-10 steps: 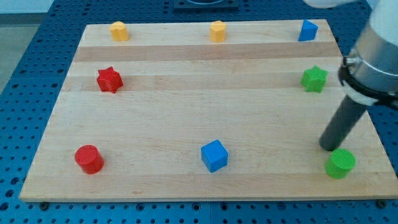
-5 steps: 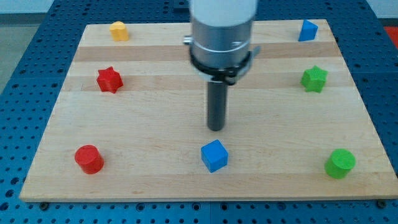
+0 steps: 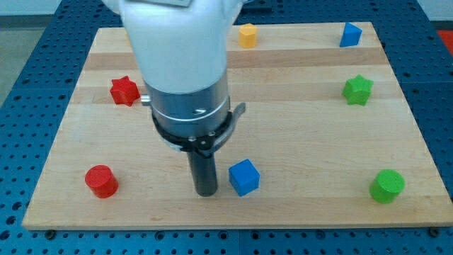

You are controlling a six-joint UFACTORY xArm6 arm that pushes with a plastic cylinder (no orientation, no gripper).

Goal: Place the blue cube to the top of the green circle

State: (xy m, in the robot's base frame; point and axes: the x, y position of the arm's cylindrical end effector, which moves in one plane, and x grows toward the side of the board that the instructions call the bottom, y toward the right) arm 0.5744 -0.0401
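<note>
My tip [image 3: 206, 191], the blunt end of a smooth dark rod with no fingers to open or close, rests on the pale, striped wooden board [image 3: 297, 134] just left of the blue cube [image 3: 244, 177], very close to it; whether they touch I cannot tell. The cube sits near the view's bottom, centre, well apart from the green circle [image 3: 387, 185], a short matte cylinder at the bottom right. A red cylinder [image 3: 101, 180] stands at the bottom left, a red star [image 3: 124, 91] at the left, a green star [image 3: 357, 90] at the right, a small blue block [image 3: 350, 34] at the top right and 2 yellow blocks [image 3: 247, 35] at the top, one mostly hidden behind my arm.
</note>
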